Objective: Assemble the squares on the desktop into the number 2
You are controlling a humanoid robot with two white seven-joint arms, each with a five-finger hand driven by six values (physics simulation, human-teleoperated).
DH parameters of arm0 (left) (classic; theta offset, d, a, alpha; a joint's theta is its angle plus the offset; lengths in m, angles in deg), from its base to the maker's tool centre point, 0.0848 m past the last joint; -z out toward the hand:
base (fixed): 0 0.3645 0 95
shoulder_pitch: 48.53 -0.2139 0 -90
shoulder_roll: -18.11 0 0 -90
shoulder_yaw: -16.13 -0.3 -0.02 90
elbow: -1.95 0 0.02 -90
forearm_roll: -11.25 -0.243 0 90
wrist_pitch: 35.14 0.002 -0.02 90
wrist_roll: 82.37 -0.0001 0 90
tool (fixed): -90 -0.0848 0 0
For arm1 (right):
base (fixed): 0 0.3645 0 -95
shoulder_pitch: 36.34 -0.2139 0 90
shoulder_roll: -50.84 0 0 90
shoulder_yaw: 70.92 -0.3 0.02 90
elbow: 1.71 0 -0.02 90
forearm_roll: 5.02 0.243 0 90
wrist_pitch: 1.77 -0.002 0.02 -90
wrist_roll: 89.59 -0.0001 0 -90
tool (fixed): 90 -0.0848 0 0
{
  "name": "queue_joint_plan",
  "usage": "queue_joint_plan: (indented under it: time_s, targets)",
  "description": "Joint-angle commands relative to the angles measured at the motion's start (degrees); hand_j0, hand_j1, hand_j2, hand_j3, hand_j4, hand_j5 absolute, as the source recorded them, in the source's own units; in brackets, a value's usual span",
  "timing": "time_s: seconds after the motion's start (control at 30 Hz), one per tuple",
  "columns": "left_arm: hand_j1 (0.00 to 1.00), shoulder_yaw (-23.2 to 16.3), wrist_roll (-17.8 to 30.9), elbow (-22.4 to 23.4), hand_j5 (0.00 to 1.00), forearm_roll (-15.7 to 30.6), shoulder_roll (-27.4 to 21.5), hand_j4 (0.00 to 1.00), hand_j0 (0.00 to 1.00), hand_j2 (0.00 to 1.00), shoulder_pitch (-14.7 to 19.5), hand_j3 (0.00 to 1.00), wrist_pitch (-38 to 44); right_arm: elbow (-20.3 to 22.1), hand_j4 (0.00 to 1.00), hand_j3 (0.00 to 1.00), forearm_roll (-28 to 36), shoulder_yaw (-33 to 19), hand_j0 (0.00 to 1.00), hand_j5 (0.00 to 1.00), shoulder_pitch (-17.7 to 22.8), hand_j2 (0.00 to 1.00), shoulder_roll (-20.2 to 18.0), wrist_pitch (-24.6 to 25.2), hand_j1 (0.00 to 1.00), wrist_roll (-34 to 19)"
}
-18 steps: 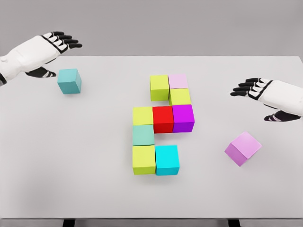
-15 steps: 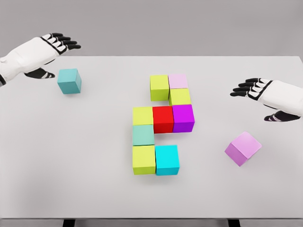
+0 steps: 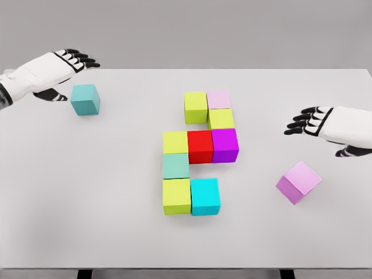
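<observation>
Currently empty and spread, the right hand (image 3: 308, 121) may, seemingly, knock the rotated pink cube (image 3: 298, 182) at 4 o'clock further askew.

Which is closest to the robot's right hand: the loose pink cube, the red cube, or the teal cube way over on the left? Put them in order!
From the right hand, in the head view:
1. Loose pink cube, just below the hand, near the table's right side.
2. Red cube, in the middle of the cube group.
3. Teal cube, far left, beside the left hand.
</observation>
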Motion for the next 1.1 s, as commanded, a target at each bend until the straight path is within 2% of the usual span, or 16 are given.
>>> queue_joint_plan:
  time_s: [0.0,0.07,0.2,0.3,0.43,0.53,0.63,0.87,1.0,1.07]
  targets:
    - [1.0,-1.49,-0.01,1.84,1.0,0.31,0.09,1.0,1.0,1.0,0.0,1.0,0.02,1.94,1.0,1.0,0.08,1.7,1.0,1.0,0.0,1.0,-2.57,0.08,1.0,-1.0]
    - [1.0,-5.09,0.07,2.11,1.0,0.13,0.09,1.0,1.0,1.0,1.93,1.0,0.02,1.94,1.0,1.0,0.35,3.72,1.0,1.0,-0.09,1.0,-2.49,0.08,1.0,-0.91]
    - [1.0,-7.82,0.86,2.2,1.0,-0.04,0.09,1.0,1.0,1.0,3.87,1.0,0.02,1.94,1.0,1.0,0.44,5.74,1.0,1.0,-0.09,1.0,-0.82,0.08,1.0,-0.82]
    - [1.0,-11.95,0.95,3.51,1.0,-0.13,0.09,1.0,1.0,1.0,6.33,1.0,0.02,1.94,1.0,1.0,0.44,6.8,1.0,1.0,-0.18,1.0,0.24,0.08,1.0,-0.91]
    - [1.0,-13.79,0.95,3.69,1.0,-0.05,0.09,1.0,1.0,1.0,7.38,1.0,0.02,1.94,1.0,1.0,0.0,8.03,1.0,1.0,-0.18,1.0,0.77,0.08,1.0,-1.26]
    - [1.0,-16.7,1.65,4.39,1.0,-1.27,0.18,1.0,1.0,1.0,10.98,1.0,0.02,1.94,1.0,1.0,0.0,8.47,1.0,1.0,-0.18,1.0,0.42,0.08,1.0,-3.1]
    - [1.0,-17.05,2.97,8.08,1.0,-1.89,2.11,1.0,1.0,1.0,11.6,1.0,0.02,1.94,1.0,1.0,-0.09,9.17,1.0,1.0,-0.18,1.0,0.5,0.08,1.0,-3.37]
    - [1.0,-17.05,2.89,8.17,1.0,-4.88,2.2,1.0,1.0,1.0,12.74,1.0,0.02,1.5,1.0,1.0,-2.9,9.35,1.0,1.0,-0.35,1.0,4.02,0.08,1.0,-3.46]
    - [1.0,-17.14,3.06,8.26,1.0,-6.02,2.2,1.0,1.0,1.0,12.92,1.0,0.02,1.33,1.0,1.0,-5.01,9.26,1.0,1.0,-0.44,1.0,4.54,0.08,1.0,-3.46]
    - [1.0,-18.1,3.76,9.75,1.0,-6.2,2.64,1.0,1.0,1.0,13.8,1.0,0.02,1.33,1.0,1.0,-5.71,9.26,1.0,1.0,-0.44,1.0,4.72,0.08,1.0,-3.46]
